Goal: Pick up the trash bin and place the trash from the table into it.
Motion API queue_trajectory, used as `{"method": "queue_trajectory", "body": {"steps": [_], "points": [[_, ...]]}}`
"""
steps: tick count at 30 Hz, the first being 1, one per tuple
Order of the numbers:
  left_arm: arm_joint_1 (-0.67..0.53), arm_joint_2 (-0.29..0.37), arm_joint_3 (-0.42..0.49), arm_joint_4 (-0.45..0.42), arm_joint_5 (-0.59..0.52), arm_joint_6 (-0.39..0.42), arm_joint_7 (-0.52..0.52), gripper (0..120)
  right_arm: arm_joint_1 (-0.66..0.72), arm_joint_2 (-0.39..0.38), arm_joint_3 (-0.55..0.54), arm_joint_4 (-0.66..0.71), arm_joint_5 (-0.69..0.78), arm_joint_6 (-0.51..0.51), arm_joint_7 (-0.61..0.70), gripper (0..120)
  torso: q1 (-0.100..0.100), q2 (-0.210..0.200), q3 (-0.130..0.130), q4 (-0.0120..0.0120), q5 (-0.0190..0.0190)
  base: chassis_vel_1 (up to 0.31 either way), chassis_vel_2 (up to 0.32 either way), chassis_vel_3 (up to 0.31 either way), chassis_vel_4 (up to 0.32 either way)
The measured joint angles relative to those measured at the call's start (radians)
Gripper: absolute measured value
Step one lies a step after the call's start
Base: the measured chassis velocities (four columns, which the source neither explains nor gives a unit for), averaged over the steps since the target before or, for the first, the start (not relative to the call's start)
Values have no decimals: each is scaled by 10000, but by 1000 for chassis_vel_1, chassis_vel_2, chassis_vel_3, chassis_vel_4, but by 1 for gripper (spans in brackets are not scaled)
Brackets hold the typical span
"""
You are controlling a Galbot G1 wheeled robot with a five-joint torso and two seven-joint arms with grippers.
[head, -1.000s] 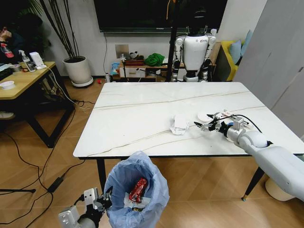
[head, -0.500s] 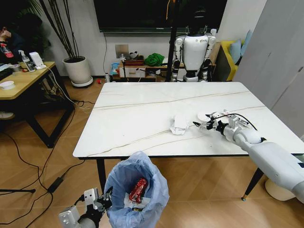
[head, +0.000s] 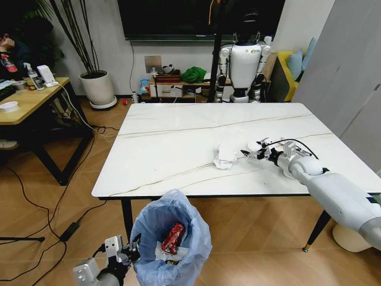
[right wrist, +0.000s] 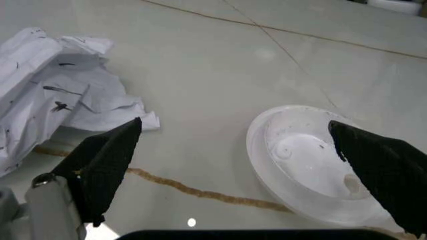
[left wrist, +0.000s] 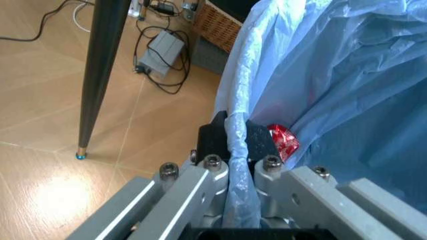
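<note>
Trash bin (head: 171,244) hangs below the table (head: 172,149) edge, its bag rim clenched by the left gripper (left wrist: 230,165), ready for catching.
Right gripper (head: 250,156) hovers, jaws spread, between crumpled tissue (right wrist: 50,80) and white disc (right wrist: 307,160).

Well beyond the right claw (head: 250,154) we see a white humanoid robot (head: 243,63) below a dark wall screen (head: 199,19); far to its left, a white plant pot (head: 98,88) and yellow wooden surface (head: 27,100).

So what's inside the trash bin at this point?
Inside the trash bin, held at its rim by the left pincer, lie a red crumpled wrapper and some white paper. The blue liner's folds hide anything deeper.
</note>
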Motion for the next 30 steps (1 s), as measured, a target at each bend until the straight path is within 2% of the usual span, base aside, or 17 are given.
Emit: {"method": "queue_trajectory", "body": {"steps": [15,17,18,21,22,26,30], "points": [[74,-10,-35,-49,17,-25,14,0,222,201,-98,-530,-66,-9,-84,97,0,0,0,2,0,0,0,0,0],[75,-15,-36,-49,19,-29,17,0,226,214,-120,-573,-78,-10,-114,89,0,0,0,1,1,0,0,0,0],[75,-15,-36,-49,19,-29,17,0,226,214,-120,-573,-78,-10,-114,89,0,0,0,1,1,0,0,0,0],[69,-18,-30,-49,20,-30,17,0,259,226,-139,-631,-93,-15,-132,74,0,0,0,1,-1,0,0,0,0],[69,-18,-30,-49,20,-30,17,0,259,226,-139,-631,-93,-15,-132,74,0,0,0,1,-1,0,0,0,0],[80,-15,-30,-49,22,-30,18,0,267,202,-184,-639,-115,-20,-149,56,0,0,0,1,-1,0,0,0,0],[82,-9,-34,-49,22,-31,18,0,261,197,-204,-638,-146,-29,-151,48,0,0,0,1,0,0,0,0,0]]}}
